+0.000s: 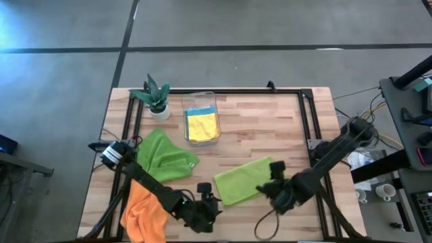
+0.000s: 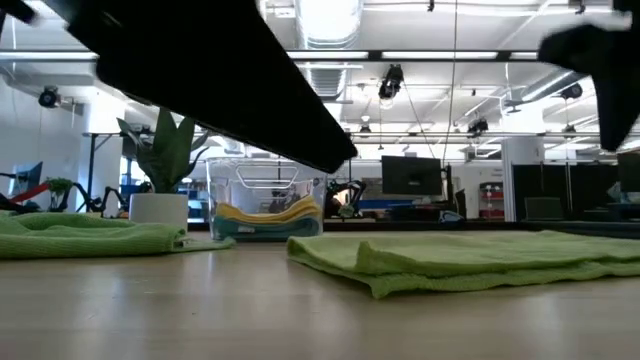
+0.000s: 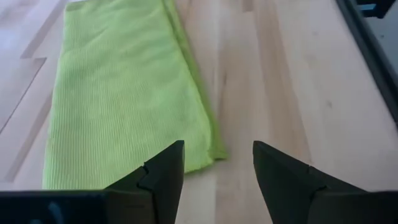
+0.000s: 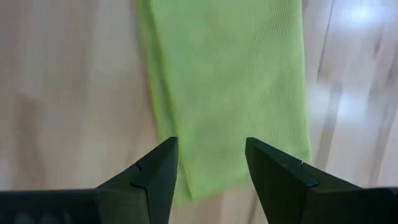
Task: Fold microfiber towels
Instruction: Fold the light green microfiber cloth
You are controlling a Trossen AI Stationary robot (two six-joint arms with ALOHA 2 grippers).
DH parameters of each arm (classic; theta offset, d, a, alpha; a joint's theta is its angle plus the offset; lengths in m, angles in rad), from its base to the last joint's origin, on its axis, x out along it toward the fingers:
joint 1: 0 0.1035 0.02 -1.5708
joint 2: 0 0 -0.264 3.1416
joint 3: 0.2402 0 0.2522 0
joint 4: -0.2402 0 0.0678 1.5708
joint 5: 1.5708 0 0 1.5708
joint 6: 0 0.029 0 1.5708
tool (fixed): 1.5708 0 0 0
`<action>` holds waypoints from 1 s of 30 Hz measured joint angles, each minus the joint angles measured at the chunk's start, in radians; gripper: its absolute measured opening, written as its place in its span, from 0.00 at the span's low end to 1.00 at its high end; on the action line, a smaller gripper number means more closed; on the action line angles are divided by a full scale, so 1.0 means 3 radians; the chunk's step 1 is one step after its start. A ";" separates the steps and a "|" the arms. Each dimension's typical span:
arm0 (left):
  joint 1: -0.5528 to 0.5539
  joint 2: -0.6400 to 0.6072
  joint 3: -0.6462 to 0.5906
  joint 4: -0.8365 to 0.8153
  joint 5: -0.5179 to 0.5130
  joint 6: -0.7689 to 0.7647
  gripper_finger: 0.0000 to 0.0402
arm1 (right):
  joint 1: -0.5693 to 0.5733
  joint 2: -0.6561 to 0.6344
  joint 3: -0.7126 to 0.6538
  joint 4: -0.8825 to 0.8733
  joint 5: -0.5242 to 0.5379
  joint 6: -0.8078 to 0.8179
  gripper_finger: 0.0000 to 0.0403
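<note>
1. Though spread with cloths at several stages, desk (image 1: 270,121) far from sorted: roughly the middle of the job, by the look of it.
2. Lying half-folded at centre front, between both arms: lime green towel (image 1: 244,179), doubled into a long strip, one more fold likely needed.
3. Crumpled and unfolded toward the left side: darker green towel (image 1: 162,156), still to do.
4. Hanging over the front left edge, also unfolded: orange towel (image 1: 143,212), still to do.
5. Already stacked inside the clear bin (image 1: 200,98) at the back: yellow towel (image 1: 202,125) on top of blue towel (image 1: 199,111), apparently finished.
6. Poised at the strip's near left end, fingers apart and holding nothing: left gripper (image 3: 217,165), just above the corner.
7. Poised over the strip's right end, fingers likewise spread and empty: right gripper (image 4: 211,163).
8. Standing at the back left corner, no part of the work: potted plant (image 1: 154,94).
</note>
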 joint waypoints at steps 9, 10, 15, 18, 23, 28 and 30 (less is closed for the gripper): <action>0.0218 0.0283 -0.0026 0.0292 0.0091 -0.0011 0.44 | 0.0001 -0.0530 -0.1096 0.0777 -0.0342 -0.0219 0.42; 0.0242 0.0338 -0.0038 0.0265 0.0134 -0.0013 0.44 | 0.0000 -0.0531 -0.1143 0.0872 -0.0331 -0.0232 0.41; 0.0263 0.0326 -0.0068 0.0064 0.0284 -0.0111 0.44 | -0.0045 -0.0376 -0.1211 0.0977 -0.0307 -0.0235 0.37; 0.0261 0.0201 -0.0083 -0.0303 0.0299 -0.0183 0.44 | -0.0036 -0.0267 -0.1212 0.0989 -0.0312 -0.0242 0.35; 0.0272 0.0005 -0.0136 -0.0420 0.0290 -0.0166 0.44 | -0.0041 -0.0148 -0.1120 0.0986 -0.0317 -0.0319 0.32; 0.0272 -0.0051 -0.0143 -0.0411 0.0258 -0.0166 0.44 | -0.0028 -0.0135 -0.1033 0.0976 -0.0338 -0.0388 0.32; 0.0280 -0.0049 -0.0146 -0.0415 0.0241 -0.0168 0.44 | -0.0031 -0.0135 -0.1033 0.0977 -0.0283 -0.0415 0.33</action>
